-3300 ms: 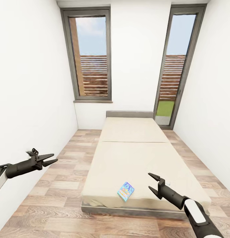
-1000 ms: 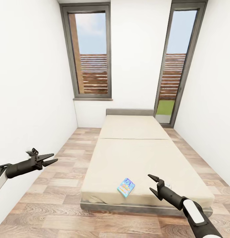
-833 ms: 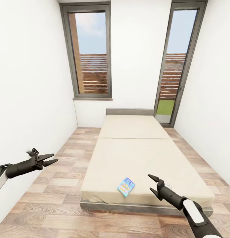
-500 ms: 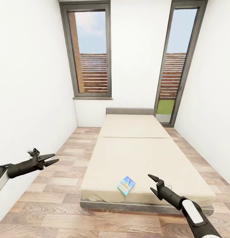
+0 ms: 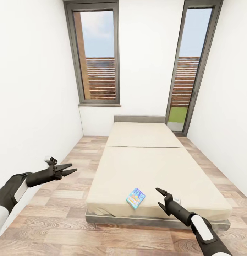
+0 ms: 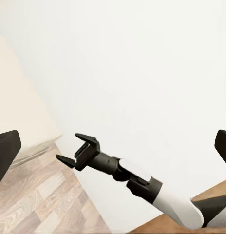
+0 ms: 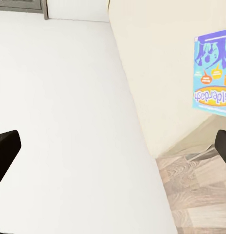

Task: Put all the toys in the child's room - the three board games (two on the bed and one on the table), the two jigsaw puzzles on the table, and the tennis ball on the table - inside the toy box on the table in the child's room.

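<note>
A small colourful board game (image 5: 135, 197) lies flat on the beige bed (image 5: 148, 167), near its foot edge. My right gripper (image 5: 158, 196) hovers open just right of the game, at mattress height, with nothing between its fingers. The right wrist view shows the game (image 7: 213, 73) on the mattress, and the dark fingertips (image 7: 6, 148) stand far apart. My left gripper (image 5: 73, 168) is open and empty over the wooden floor, left of the bed. From the left wrist view I see the right gripper (image 6: 67, 146) open against the white wall.
The bed fills the middle of a narrow room with white walls on both sides. A window (image 5: 98, 57) and a glass door (image 5: 187, 71) are in the far wall. A strip of wooden floor (image 5: 63, 199) runs along the bed's left side.
My left arm has swung right, toward the bed. The right gripper has edged slightly closer to the board game. The whole view has shifted a little, so the camera moved.
</note>
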`<state>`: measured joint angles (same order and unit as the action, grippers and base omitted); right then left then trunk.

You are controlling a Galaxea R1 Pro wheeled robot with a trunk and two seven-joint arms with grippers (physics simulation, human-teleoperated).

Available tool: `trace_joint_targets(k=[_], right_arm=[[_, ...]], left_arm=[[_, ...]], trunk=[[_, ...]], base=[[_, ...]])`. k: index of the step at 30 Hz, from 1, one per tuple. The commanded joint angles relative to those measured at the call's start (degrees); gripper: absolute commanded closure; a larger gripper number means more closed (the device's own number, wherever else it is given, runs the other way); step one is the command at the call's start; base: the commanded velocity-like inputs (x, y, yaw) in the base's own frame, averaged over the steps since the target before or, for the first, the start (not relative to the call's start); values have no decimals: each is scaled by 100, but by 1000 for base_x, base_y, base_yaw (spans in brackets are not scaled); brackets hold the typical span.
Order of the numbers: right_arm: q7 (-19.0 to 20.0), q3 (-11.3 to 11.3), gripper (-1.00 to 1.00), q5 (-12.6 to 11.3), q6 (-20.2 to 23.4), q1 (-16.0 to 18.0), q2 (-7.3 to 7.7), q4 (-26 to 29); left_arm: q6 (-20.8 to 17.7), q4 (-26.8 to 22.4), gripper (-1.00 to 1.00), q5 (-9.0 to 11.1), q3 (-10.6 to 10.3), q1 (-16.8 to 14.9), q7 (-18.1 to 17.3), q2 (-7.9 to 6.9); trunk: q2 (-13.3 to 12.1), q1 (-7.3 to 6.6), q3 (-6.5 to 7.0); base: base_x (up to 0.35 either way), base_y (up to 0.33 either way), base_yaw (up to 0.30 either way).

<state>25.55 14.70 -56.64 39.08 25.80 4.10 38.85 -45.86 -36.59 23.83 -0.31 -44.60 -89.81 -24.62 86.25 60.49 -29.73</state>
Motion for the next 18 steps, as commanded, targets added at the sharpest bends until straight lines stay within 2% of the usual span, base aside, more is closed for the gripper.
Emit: trace_joint_targets(k=[1, 3, 6, 9, 15, 18], right_arm=[[-11, 23, -100, -16, 31, 5, -7, -11], [-52, 22, -100, -20, -12, 4, -23, -63], [-111, 13, -100, -9, -109, 23, -84, -232], [-167, 8, -100, -4, -135, 42, -131, -340], [-225, 7, -100, -24, -144, 74, -159, -403], [-230, 7, -100, -20, -150, 79, -174, -408]], left_arm=[[-129, -142, -100, -13, -52, -4, -19, 74], [-440, -615, -100, -101, -243, -4, -19, 276], [-833, -1144, -100, -280, -457, 5, -19, 448], [-1026, -1389, -100, -373, -544, 19, 121, 547], [-1183, -1624, -100, -408, -572, 40, 242, 613], [-1202, -1645, -100, -398, -577, 48, 248, 622]], trunk=[[3, 0, -6], [3, 0, -6], [3, 0, -6], [3, 0, -6], [3, 0, -6], [124, 66, -60]], base=[[0, 0, 0], [0, 0, 0], [0, 0, 0], [0, 0, 0], [0, 0, 0], [0, 0, 0]])
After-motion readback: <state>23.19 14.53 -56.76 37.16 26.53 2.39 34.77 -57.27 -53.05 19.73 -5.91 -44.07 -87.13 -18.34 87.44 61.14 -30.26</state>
